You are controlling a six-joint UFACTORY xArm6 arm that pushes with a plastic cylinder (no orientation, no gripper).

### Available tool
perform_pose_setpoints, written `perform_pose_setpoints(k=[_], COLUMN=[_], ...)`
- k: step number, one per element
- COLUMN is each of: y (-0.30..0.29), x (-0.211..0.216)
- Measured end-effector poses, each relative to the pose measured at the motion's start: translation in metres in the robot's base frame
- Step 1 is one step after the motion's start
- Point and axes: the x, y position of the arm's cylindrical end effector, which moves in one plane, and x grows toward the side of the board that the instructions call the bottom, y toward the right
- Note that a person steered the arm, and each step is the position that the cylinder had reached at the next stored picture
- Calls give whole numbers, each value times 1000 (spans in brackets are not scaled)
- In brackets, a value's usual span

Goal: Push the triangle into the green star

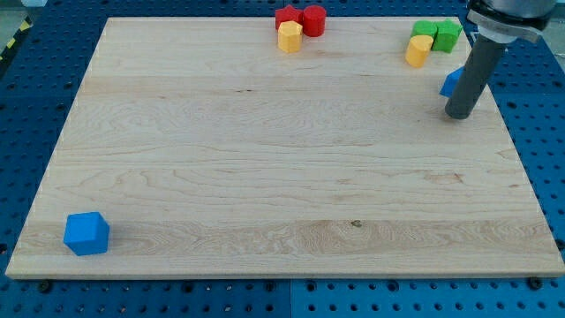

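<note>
A blue block (450,84), seemingly the triangle, lies near the board's right edge, its right part hidden behind my rod. My tip (458,116) rests on the board just below and right of it, very close or touching. Two green blocks stand together at the view's top right: one on the left (425,30) and one on the right (449,36). I cannot tell which is the star. They lie above the blue block, a short gap away.
A yellow block (418,50) sits against the green pair's lower left, between them and the blue block. Two red blocks (300,17) and a yellow block (290,37) cluster at top centre. A blue cube (86,233) sits at bottom left. The wooden board (282,177) lies on a blue perforated table.
</note>
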Motion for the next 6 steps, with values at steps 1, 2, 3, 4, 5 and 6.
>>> perform_pose_setpoints(k=[1,2,3,4,5,6], y=[18,23,27,28,20,17], x=[-39,-56,-44,-69,-88,-104])
